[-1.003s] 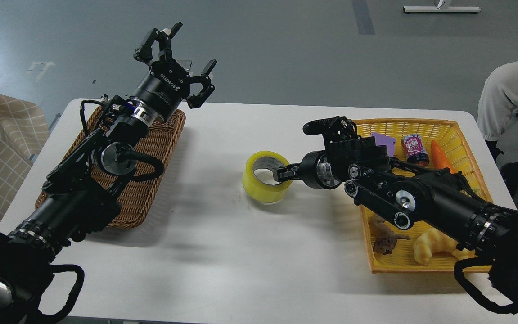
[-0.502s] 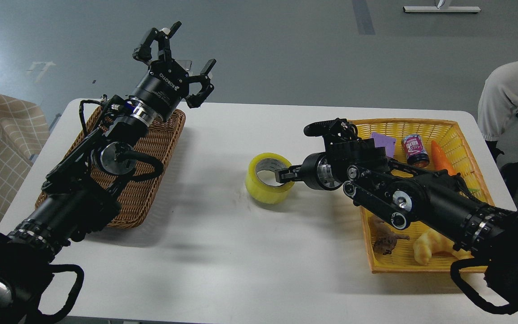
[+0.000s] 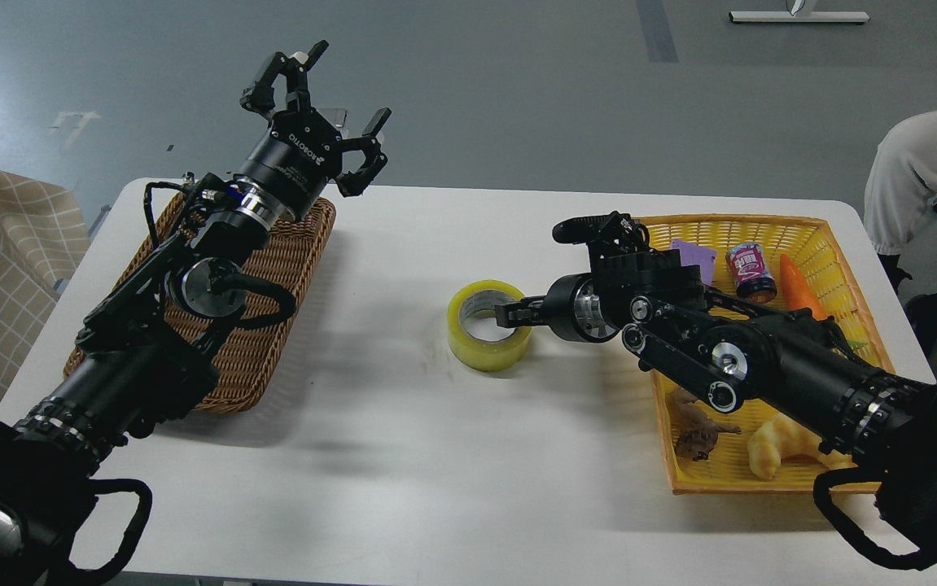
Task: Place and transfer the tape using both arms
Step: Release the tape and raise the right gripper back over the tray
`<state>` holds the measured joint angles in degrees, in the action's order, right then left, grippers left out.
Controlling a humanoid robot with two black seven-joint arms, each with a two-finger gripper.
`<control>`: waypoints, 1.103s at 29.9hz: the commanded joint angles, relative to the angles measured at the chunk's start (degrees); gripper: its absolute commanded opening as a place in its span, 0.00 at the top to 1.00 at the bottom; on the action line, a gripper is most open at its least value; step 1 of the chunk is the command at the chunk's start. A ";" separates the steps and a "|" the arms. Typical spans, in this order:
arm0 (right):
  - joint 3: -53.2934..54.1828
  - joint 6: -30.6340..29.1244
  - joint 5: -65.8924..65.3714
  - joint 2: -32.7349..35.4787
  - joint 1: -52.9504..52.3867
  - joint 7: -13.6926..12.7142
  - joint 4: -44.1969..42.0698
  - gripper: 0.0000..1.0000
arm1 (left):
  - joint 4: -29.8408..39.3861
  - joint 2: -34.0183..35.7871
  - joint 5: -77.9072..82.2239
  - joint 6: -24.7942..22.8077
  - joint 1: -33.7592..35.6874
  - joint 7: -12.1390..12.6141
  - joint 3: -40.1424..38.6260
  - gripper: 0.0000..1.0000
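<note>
Now yellowish translucent tape [image 3: 488,325] flat on table [image 3: 403,456], right gripper [image 3: 514,313] releasing rim.

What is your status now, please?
Left pincer open, raised over brown basket. Right pincer letting go of tape. Table between them.

This looks like a robotics lab or test room. A plain white rectangular table [image 3: 403,456] stands on a smooth grey-blue floor [image 3: 517,89] marked with a darker strip of tape at 12 o'clock. A white metal stand base [image 3: 799,16] sits at 1 o'clock. Staged props fill a yellow plastic basket [image 3: 761,224] at 3 o'clock, opposite a brown wicker tray [image 3: 273,342] at 9 o'clock. A person's light-trousered knee [image 3: 924,167] waits at 2 o'clock.
</note>
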<state>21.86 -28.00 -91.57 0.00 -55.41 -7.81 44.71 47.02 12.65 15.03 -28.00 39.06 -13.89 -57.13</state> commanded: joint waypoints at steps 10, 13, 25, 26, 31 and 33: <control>3.18 0.00 0.07 3.95 -0.58 0.07 2.57 0.00 | 0.00 0.10 0.00 0.00 0.14 0.00 0.09 0.02; 5.99 0.00 0.16 8.34 -0.49 0.07 6.96 0.00 | 0.00 0.27 0.00 0.00 0.14 0.00 0.09 0.02; 23.37 0.00 11.05 17.76 1.35 0.16 17.16 0.00 | 0.00 0.18 0.00 0.00 0.05 0.00 0.09 0.02; 24.97 0.00 11.84 17.76 1.62 0.16 17.34 0.00 | 0.00 0.18 0.09 0.00 0.05 0.00 0.09 0.02; 41.37 0.00 21.40 16.62 7.58 0.34 17.25 0.00 | 0.00 0.71 0.00 0.00 0.05 0.00 0.09 0.02; 45.79 0.00 24.58 15.74 9.43 0.34 16.99 0.00 | 0.00 0.80 0.00 0.00 0.05 0.09 0.09 0.02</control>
<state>59.90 -28.00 -72.20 16.85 -49.16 -7.49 62.02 47.02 13.32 15.05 -28.00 39.11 -13.89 -57.04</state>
